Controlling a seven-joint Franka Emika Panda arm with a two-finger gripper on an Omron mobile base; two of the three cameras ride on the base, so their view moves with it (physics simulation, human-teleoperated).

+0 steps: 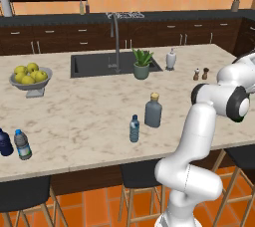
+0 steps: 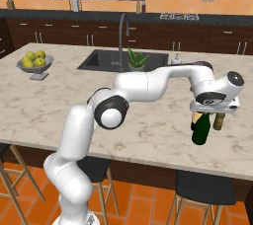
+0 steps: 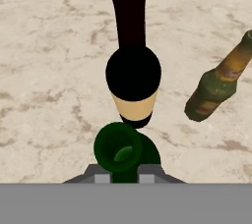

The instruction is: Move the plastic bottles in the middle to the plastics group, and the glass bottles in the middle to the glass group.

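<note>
My gripper (image 2: pixel 211 112) is shut on the neck of the tall dark green wine bottle (image 2: pixel 200 131), which stands upright at the counter's right end. In the hand view its green mouth (image 3: pixel 118 150) sits between my fingertips (image 3: pixel 102 177). Just beyond it are the glass group's black wine bottle with a pale label (image 3: pixel 133 73) and the green beer-type bottle (image 3: pixel 220 83). In mid-counter stand the slim clear water bottle (image 1: pixel 134 129) and the squat grey-blue bottle with a tan stopper (image 1: pixel 153 111). The plastics group, a navy bottle (image 1: pixel 4 143) and a clear blue-capped one (image 1: pixel 22 145), stands at the far left.
A bowl of lemons (image 1: pixel 31 78) stands at the left. The sink (image 1: pixel 94 65) with its faucet, a potted plant (image 1: pixel 142 64) and a soap dispenser (image 1: pixel 171 59) lie farther back. Two small shakers (image 1: pixel 200 74) stand at the back right. Stools (image 2: pixel 203 189) line the near counter edge.
</note>
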